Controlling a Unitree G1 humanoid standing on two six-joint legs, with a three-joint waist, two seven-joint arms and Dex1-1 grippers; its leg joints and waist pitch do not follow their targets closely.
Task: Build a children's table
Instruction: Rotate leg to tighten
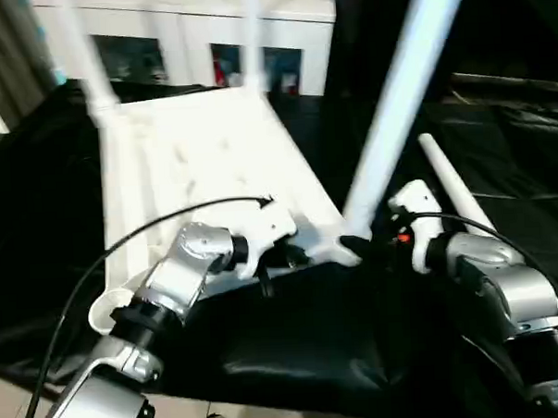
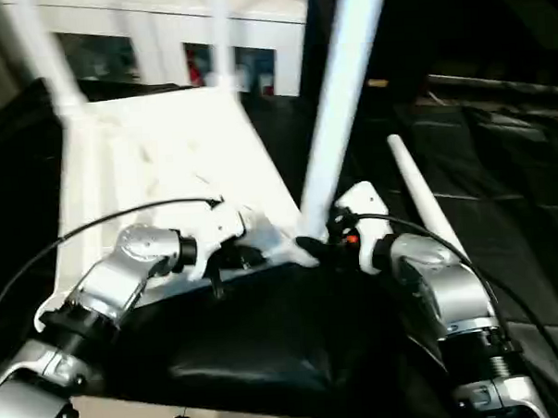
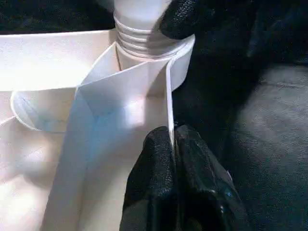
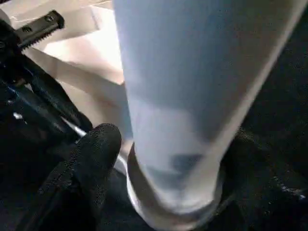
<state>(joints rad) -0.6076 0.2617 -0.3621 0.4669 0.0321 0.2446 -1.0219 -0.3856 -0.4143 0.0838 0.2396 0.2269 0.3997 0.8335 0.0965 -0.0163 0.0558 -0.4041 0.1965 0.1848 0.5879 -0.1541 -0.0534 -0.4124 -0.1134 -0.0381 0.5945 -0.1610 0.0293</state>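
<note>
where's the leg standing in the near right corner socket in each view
Left eye view: leg slants from top right down to centre.
Right eye view: leg rises from centre to the top edge.
Left wrist view: its ribbed base at the top, in the socket.
Right wrist view: leg up close.
Shared landmark: the tabletop rim pinched by the left gripper.

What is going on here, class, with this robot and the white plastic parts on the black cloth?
A two-armed robot is building a children's table. The tabletop lies upside down on a black cloth, with legs standing up from its far corners. The left gripper is shut on the tabletop's thin edge wall near a corner. At that corner socket stands another leg, leaning, and the right gripper sits at its base, though whether it grips is unclear. One more leg lies loose on the cloth.
</note>
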